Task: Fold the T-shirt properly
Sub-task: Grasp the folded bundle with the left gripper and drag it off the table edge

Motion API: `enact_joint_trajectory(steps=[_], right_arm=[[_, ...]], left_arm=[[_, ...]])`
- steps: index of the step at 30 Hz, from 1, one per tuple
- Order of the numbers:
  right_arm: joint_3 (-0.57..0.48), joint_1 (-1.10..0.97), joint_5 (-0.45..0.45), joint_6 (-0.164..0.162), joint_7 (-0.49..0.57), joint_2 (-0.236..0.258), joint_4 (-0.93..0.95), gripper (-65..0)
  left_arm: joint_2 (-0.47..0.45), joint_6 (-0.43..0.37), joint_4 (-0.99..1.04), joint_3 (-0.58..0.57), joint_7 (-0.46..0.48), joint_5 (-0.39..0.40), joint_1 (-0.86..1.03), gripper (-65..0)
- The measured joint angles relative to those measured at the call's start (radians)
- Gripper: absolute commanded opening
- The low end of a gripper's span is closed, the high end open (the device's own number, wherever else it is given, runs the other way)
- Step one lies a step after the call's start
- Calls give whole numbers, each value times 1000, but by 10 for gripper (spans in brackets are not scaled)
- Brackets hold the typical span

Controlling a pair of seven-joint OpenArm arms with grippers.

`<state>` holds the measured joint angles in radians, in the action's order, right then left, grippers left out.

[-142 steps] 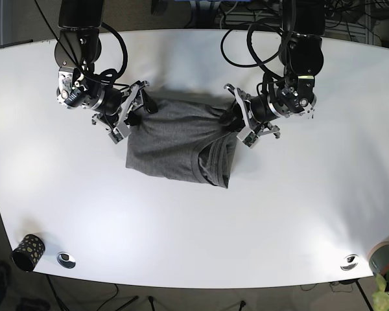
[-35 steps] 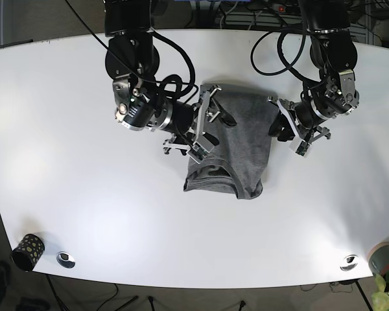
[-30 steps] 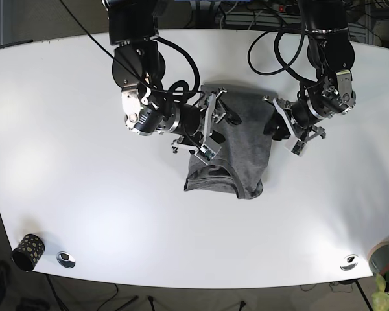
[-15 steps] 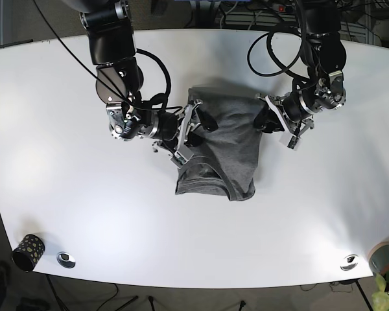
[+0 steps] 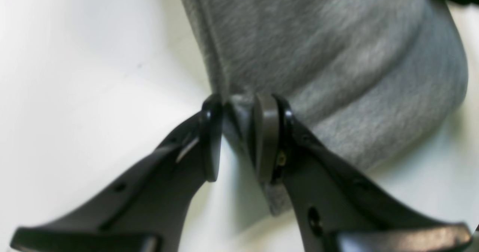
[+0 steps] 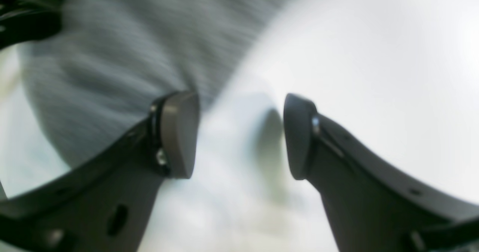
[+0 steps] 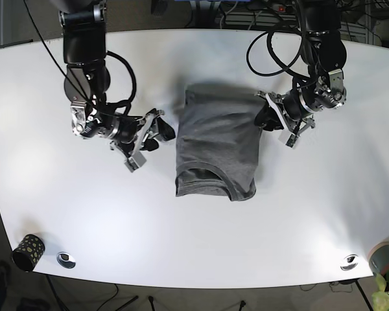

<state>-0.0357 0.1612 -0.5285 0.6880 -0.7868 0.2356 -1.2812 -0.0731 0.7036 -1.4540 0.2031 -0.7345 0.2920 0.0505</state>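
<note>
The grey T-shirt [image 7: 217, 139] lies folded into a narrow block in the middle of the white table, collar end toward the front edge. My left gripper [image 7: 264, 120] sits at the shirt's right upper edge. In the left wrist view the left gripper [image 5: 237, 132] is shut on a fold of the T-shirt [image 5: 318, 57], grey cloth pinched between its pads. My right gripper [image 7: 157, 133] is a short way left of the shirt, apart from it. In the right wrist view the right gripper [image 6: 239, 136] stands open over bare table, the T-shirt [image 6: 123, 57] blurred beyond its left finger.
A patterned black cup [image 7: 28, 251] and a small metal disc [image 7: 66, 260] stand near the front left edge. Another disc [image 7: 349, 262] and a grey pot with a plant [image 7: 384, 258] are at the front right. Cables hang behind both arms.
My right gripper has let go of the shirt and drawn away to the left. The shirt has slid a little left with the left gripper still on its right edge.
</note>
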Motion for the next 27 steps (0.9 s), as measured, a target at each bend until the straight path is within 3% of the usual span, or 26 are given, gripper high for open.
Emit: enact_joint_trajectory(steps=[9,12,19,23,27], right_arm=[[-5,-8,-132,5,-24,64,-56,-309],[1,-20,-131,4,-44,97,-94,-309],[-2,-48,-128,5,-58,99,-152,-309],[-3,-50,-130,4,-63,94,-152,-309],[2,-50,-130,1,-61,94,-151,-309]], left_arm=[[1,-7,-192,-7,-34,-6,1,-514],[12,-22,-251,-40,-34,-16,-18,-460],[65,-278,-292,-184,-27,-114,-65,-262],[84,-432,-286,-296,-28,-190,-72,-254],[135,-495,-240,-359,55,-242,-77,-253]])
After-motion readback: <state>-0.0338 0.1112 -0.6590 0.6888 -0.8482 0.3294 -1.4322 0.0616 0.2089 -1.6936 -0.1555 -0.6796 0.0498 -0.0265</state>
